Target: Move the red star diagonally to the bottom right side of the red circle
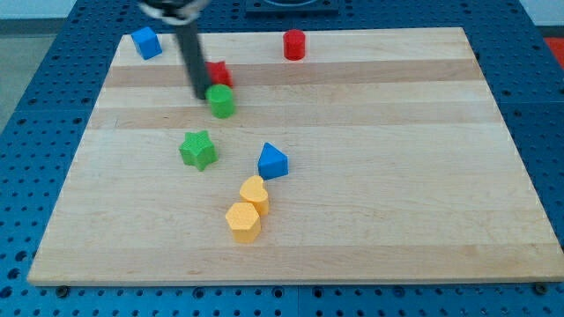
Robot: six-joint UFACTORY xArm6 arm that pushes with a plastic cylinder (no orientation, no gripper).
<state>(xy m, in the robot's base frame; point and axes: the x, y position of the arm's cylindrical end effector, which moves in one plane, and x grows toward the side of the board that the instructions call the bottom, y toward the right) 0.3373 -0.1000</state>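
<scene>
In the camera view, my tip [202, 93] sits at the lower end of a dark, slightly blurred rod that comes down from the view's top. I have no claw to open or close; the rod is all there is, so there is nothing apart or clamped to report. The tip rests against the left edge of the red star [219, 72], which lies near the top of the wooden board [397, 176], left of centre. The rod hides part of the star, so I cannot make out its points clearly.

Just below the star, nearly touching it, stands a green cylinder [221, 101]. The red circle [294, 44] is well off toward the view's right and a little higher, close to the board's top edge. A blue block [146, 42] sits near the top left corner. Lower down are a green star [198, 150], a blue triangle [272, 161], and two yellow blocks [254, 194] [243, 221] touching each other.

I judge the star to be a small, light, hard plastic piece that slides readily on smooth wood. I cannot grip it, only shove it, and its notched outline will likely make it spin if I press on one arm. Pushing from its left side, square through the middle, should carry it rightward to a spot below and right of the circle. The green cylinder is close enough that I risk dragging it along.
</scene>
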